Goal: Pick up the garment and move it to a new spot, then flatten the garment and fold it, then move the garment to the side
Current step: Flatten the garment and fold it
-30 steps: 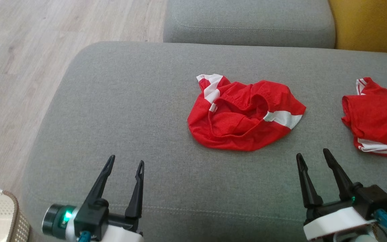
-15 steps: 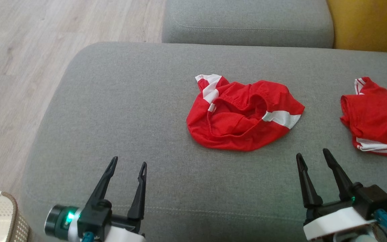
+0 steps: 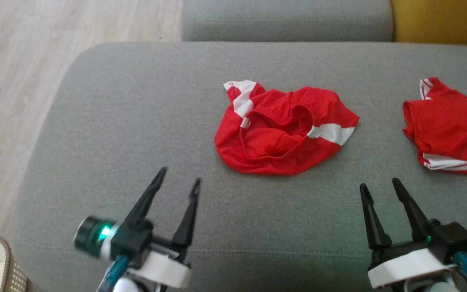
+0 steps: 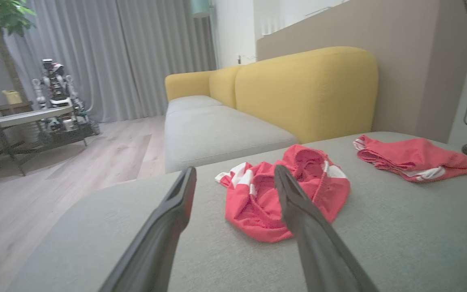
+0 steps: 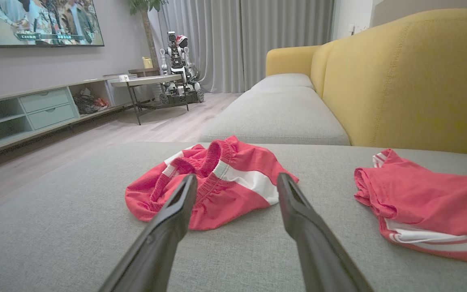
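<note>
No legible text, brand, number or sign found. A television screen [image 5: 39, 22] on the wall in the right wrist view carries a pale caption strip along its lower edge; the characters are too small and blurred to read. The red garment [image 3: 282, 129], lying toward the middle of the grey cushion [image 3: 136, 121], bears a small white tag [image 3: 245, 123] at its waistband; nothing on it can be made out.

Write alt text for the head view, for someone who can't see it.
A crumpled red garment with white stripes lies mid-way across a grey sofa cushion, with a second red garment at the picture's right edge. The left gripper and right gripper, both open and empty, point up from the bottom edge, short of the fabric.
</note>
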Robot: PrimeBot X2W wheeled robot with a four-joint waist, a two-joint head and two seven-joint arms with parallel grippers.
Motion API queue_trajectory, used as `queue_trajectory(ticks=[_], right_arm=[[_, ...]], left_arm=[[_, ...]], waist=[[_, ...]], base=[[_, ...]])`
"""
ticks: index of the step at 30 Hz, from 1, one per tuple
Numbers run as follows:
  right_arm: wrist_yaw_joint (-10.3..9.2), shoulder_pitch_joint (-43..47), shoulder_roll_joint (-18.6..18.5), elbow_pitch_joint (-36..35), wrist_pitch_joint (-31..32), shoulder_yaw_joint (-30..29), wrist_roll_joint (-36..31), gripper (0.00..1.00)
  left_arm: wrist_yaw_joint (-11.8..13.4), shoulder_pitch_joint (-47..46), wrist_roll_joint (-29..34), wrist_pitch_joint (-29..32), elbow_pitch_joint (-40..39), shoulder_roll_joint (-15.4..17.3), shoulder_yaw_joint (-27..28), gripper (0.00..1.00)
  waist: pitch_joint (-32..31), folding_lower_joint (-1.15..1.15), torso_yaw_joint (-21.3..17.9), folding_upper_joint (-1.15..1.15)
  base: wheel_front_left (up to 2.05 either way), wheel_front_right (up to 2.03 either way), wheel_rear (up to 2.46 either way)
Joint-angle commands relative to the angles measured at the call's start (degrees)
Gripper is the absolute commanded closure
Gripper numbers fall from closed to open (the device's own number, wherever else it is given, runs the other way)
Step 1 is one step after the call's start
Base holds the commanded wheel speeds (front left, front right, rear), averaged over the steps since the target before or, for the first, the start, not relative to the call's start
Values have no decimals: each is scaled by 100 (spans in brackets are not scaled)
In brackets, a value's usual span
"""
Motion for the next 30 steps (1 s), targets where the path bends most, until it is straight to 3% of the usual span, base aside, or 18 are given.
queue_trajectory(ticks=[1, 7, 14, 19, 26, 30], right_arm=[[-2, -262, -43, -187, -6, 86, -47, 0], [-2, -494, -43, -278, -6, 17, -140, 0], [-2, -992, -43, -473, -6, -29, -291, 0], [-2, -1250, -43, -535, -6, -46, -316, 0], [-2, -1520, -43, -581, -6, 54, -230, 0], [-2, -1582, -43, -597, -6, 34, -153, 0]], left_arm=[[-52, -394, 26, -30, -128, -37, 115, 0], [-423, -1234, 24, -30, 278, -129, -274, 0], [-643, -2540, -116, -30, 724, -242, -787, 0], [-696, -3305, -611, -30, 1302, -308, -1276, 0], [-702, -4492, -1586, -16, 2535, -326, -2409, 0], [-582, -5053, -1384, 26, 3191, -269, -2445, 0]], waist=[[64, 0, -52, 0], [539, 0, -273, 0], [1413, 0, -672, 0], [1817, 0, -959, 0], [2198, 0, -1317, 0], [2315, 0, -1486, 0]], base=[[0, 0, 0], [0, 0, 0], [0, 0, 0], [0, 0, 0], [0, 0, 0], [0, 0, 0]])
